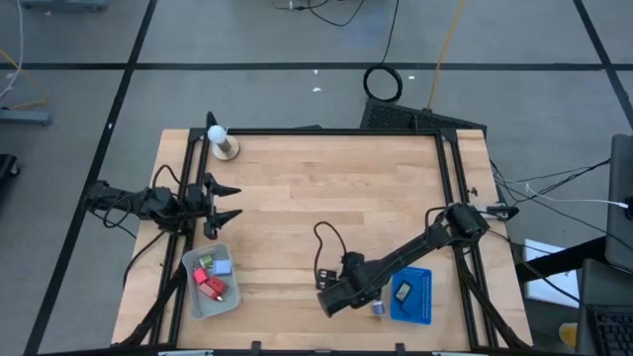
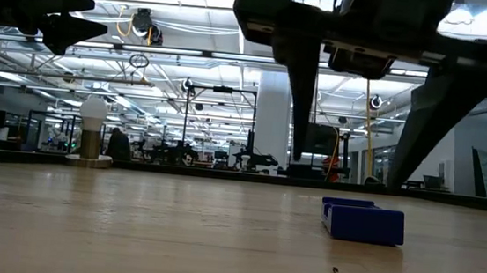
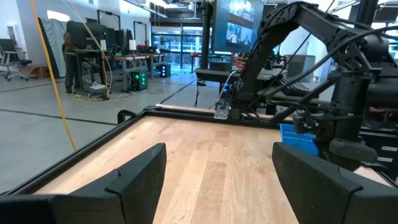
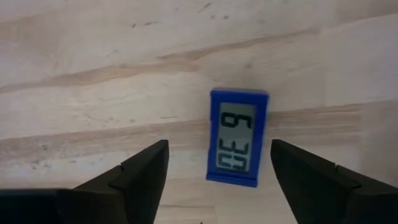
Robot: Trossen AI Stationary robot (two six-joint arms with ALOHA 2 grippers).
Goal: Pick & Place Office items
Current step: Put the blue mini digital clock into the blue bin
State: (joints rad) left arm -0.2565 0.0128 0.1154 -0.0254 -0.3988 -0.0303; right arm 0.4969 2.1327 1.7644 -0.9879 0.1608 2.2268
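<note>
A small blue clock with a grey digit display lies flat on the wooden table. My right gripper hangs over it, pointing steeply down. It is open, with one finger on either side of the clock and clear of it. In the high view the right gripper hides the clock. The low view shows the blue clock on the table below the spread fingers. Red, light-blue and green pieces lie in the grey tray. A black rectangle lies in the blue tray. My left gripper waits open at the table's left edge.
A small purplish bit lies on the table just left of the blue tray. A white ball on a wooden base stands at the far left corner. A black frame rail runs along the table's far edge. Bare wood spans the middle.
</note>
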